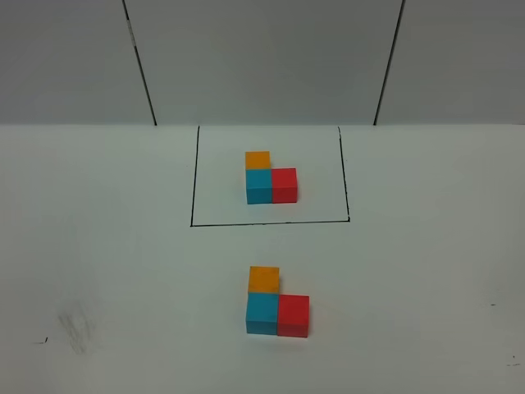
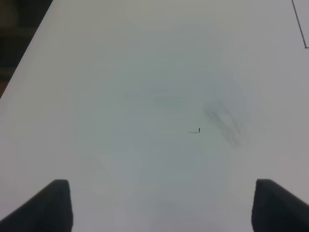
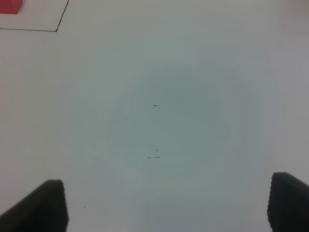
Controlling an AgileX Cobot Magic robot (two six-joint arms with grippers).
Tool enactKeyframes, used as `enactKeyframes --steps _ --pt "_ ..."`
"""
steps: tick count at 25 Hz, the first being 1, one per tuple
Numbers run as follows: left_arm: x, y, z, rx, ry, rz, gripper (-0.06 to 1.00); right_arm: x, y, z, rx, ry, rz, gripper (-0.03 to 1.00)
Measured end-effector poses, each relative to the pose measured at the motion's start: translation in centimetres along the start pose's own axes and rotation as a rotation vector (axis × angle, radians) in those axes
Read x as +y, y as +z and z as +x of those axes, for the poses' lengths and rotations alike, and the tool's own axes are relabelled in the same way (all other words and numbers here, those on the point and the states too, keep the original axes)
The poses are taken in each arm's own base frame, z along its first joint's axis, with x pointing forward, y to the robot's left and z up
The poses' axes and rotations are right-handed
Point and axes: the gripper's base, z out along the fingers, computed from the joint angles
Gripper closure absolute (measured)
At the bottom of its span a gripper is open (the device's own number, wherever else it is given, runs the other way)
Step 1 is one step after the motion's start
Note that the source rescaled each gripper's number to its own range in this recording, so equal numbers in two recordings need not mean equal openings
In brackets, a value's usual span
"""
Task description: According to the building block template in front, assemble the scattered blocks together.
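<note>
From the high view we see the building block template (image 1: 271, 177), matte orange, cyan and red cubes in an L inside a thin black outline on the smooth white desk (image 1: 98, 246); the scattered blocks (image 1: 277, 303) sit nearer, touching in the same L. At the left wrist, our left end effector (image 2: 161, 205) hangs released over bare, smudged desk. At the right wrist, the right end effector (image 3: 166, 205) is released too, with a red cube edge (image 3: 9, 7) at the frame's corner

No text, label, brand, number or sign can be read anywhere. The cubes have plain faces, and the desk (image 1: 98, 246) carries only a drawn black frame (image 1: 194, 176) and faint smudges.
</note>
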Motion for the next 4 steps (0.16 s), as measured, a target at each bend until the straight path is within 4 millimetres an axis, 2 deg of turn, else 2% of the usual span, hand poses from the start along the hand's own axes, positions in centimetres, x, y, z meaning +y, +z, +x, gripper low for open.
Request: enactKeyframes --steps 4 --pt "0.00 0.00 0.00 0.000 0.000 0.000 0.23 0.00 0.00 0.00 0.000 0.000 0.000 0.26"
